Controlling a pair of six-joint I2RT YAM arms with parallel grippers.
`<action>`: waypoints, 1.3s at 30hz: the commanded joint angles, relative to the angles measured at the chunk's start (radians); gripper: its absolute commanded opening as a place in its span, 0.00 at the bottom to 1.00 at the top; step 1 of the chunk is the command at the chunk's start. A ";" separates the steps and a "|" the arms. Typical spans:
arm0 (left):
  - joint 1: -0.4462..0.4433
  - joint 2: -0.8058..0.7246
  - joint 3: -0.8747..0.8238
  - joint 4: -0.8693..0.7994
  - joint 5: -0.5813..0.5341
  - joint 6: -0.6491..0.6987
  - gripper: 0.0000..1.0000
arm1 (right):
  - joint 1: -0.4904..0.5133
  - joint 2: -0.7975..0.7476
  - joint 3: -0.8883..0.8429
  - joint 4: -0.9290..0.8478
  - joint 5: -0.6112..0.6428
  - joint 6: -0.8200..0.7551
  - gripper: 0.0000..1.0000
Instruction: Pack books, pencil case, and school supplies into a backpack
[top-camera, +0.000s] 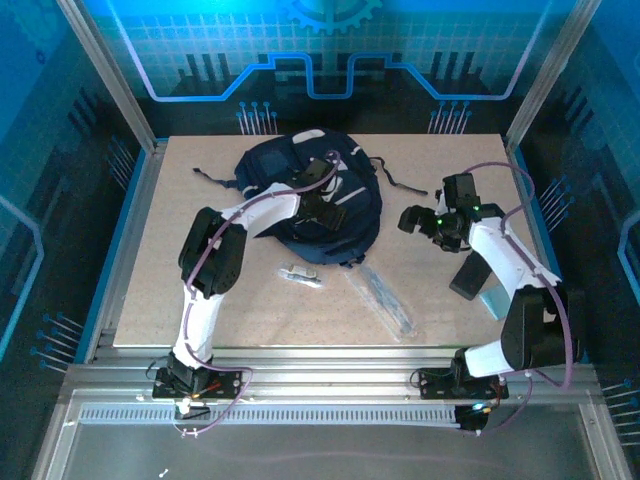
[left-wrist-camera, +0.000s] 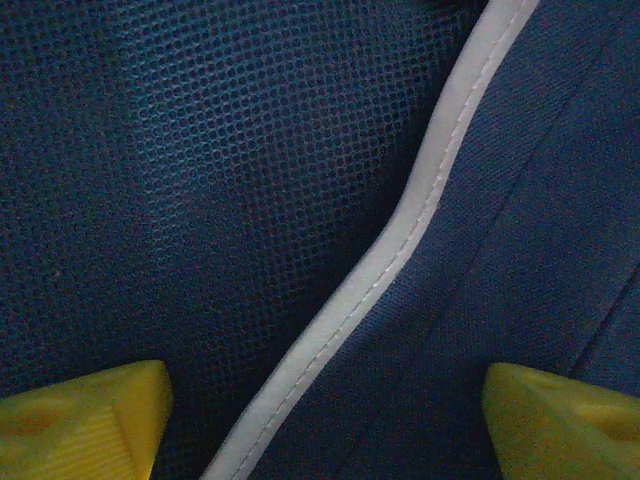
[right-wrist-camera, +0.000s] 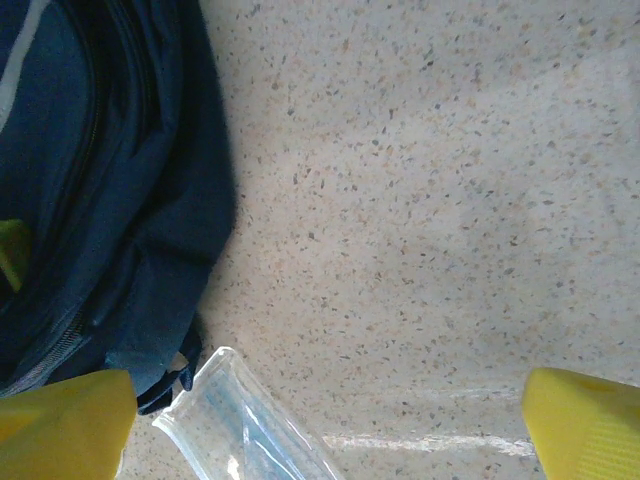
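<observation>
1. We're seeing the backpack lying flat mid-table, toward the far edge.
2. The left gripper is hanging close over the backpack with its jaws spread wide, gripping nothing. Its fingertips are straddling the pale stripe; we can't tell if they're touching.
3. The right gripper is hovering over bare table just right of the backpack, jaws fully apart and empty.
4. The case is lying diagonally between the backpack and the near edge, right of middle.
5. The supplies are lying just nearside of the backpack, apart from the case.
</observation>
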 joint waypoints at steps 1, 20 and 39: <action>-0.002 -0.058 -0.016 -0.100 0.147 -0.049 0.83 | -0.019 -0.015 -0.006 -0.018 0.015 -0.004 1.00; -0.017 0.174 -0.013 -0.080 0.049 0.016 0.82 | -0.025 0.005 -0.027 0.013 0.001 0.022 1.00; 0.096 -0.135 -0.032 -0.017 0.282 -0.124 0.00 | -0.088 0.000 -0.014 -0.015 0.090 0.030 1.00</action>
